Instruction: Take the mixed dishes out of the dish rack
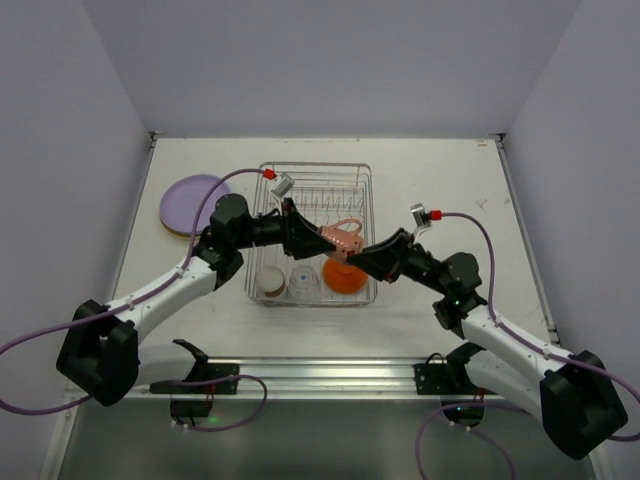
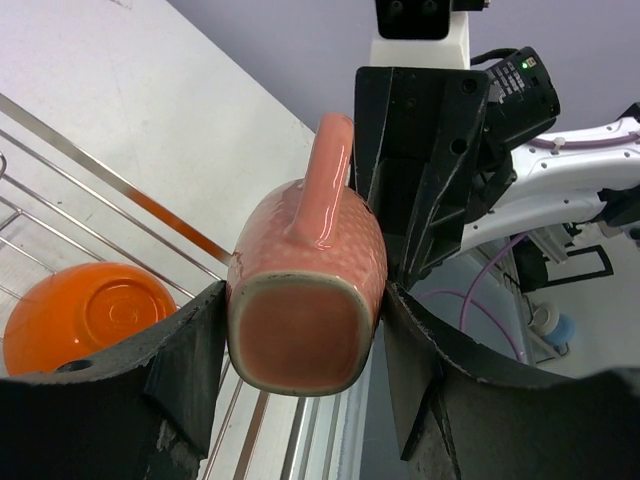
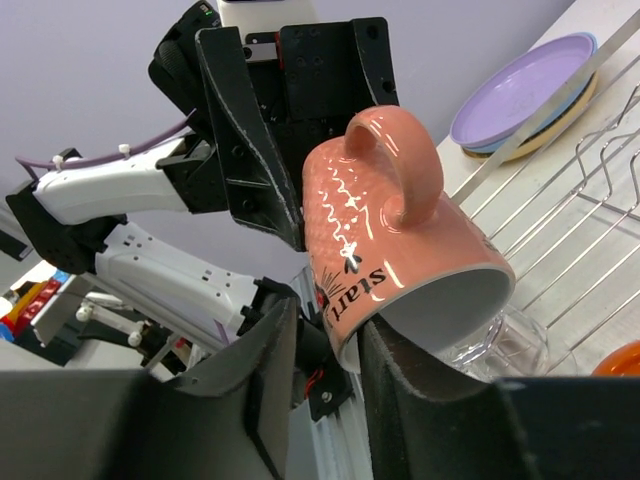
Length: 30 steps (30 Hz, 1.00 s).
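Note:
The pink mug [image 1: 345,238] is held in the air over the silver wire dish rack [image 1: 315,168]. My left gripper [image 1: 315,238] is shut on the mug [image 2: 305,260], its fingers on both sides of the body and the mug's base facing its camera. My right gripper [image 1: 352,258] meets it from the right. It [image 3: 328,315] is open and straddles the mug's [image 3: 390,230] rim, one finger inside and one outside with a gap. An orange bowl [image 1: 345,276], a cream cup [image 1: 270,282] and a clear glass [image 1: 303,282] sit in the rack's near end.
A stack of plates with the lavender one [image 1: 192,203] on top lies on the table left of the rack, and also shows in the right wrist view [image 3: 530,90]. The rack's upright prongs [image 1: 330,195] stand at its far end. Grey walls enclose the table.

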Tool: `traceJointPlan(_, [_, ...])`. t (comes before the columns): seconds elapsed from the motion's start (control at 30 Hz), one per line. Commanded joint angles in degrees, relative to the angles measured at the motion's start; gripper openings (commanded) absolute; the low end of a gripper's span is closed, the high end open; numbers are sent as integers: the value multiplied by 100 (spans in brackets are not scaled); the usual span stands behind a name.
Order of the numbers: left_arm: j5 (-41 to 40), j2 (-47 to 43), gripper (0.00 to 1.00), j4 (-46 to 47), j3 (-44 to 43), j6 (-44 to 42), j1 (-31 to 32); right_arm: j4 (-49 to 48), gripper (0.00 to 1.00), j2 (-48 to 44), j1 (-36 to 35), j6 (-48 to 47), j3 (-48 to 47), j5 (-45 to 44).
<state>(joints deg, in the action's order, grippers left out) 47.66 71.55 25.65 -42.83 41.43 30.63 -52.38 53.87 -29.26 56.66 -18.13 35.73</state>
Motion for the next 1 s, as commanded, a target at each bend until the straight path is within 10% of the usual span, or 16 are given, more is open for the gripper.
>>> traceJointPlan(0.0, [173, 17, 0, 388, 3, 85, 57, -422, 30, -8, -45, 82, -323, 136])
traceJointPlan(0.37, [358, 105, 0, 441, -41, 172, 66, -325, 0, -25, -45, 55, -393, 198])
traceJointPlan(0.57, [507, 166, 57, 546, -76, 243, 66, -484, 0, -60, -45, 73, -331, 233])
traceJointPlan(0.97, [481, 123, 95, 441, -94, 225, 57, -457, 0, -139, -54, 38, -270, 224])
